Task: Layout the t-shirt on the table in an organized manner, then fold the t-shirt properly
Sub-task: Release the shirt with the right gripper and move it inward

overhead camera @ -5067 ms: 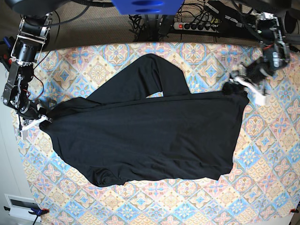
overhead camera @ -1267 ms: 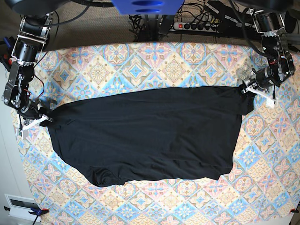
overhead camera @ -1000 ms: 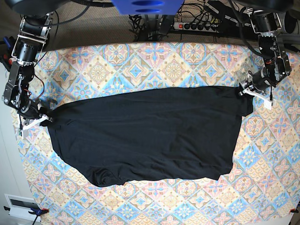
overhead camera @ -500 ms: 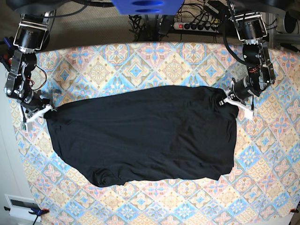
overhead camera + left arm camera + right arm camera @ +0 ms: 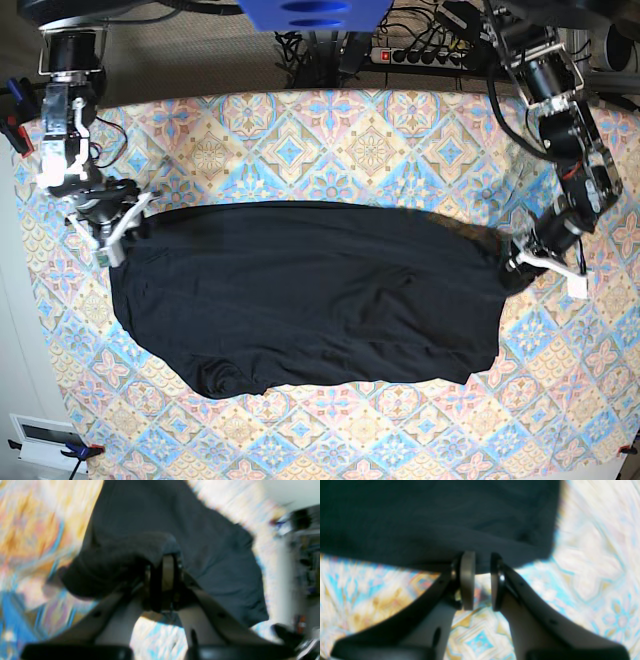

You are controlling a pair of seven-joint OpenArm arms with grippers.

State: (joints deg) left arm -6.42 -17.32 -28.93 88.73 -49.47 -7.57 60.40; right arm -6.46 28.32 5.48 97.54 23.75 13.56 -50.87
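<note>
The black t-shirt [image 5: 300, 290] lies spread wide across the middle of the patterned table [image 5: 370, 130], its far edge nearly straight and its near hem uneven. On the right of the base view my left gripper [image 5: 522, 262] is shut on the shirt's right edge. The left wrist view shows bunched black cloth [image 5: 120, 567] pinched at the gripper [image 5: 162, 565]. On the left, my right gripper [image 5: 118, 232] is slightly open over the shirt's upper left corner. In the right wrist view the fabric edge [image 5: 432, 517] sits between the narrowly parted fingers [image 5: 467, 580].
A power strip [image 5: 425, 55] and cables lie beyond the table's far edge. A blue part [image 5: 315, 12] hangs at top centre. A small white device [image 5: 45, 440] sits off the near left corner. Patterned cloth shows on all sides of the shirt.
My left gripper moved toward the near right and closed on the shirt's right corner. The right gripper moved inward. The shirt's far edge is now straighter.
</note>
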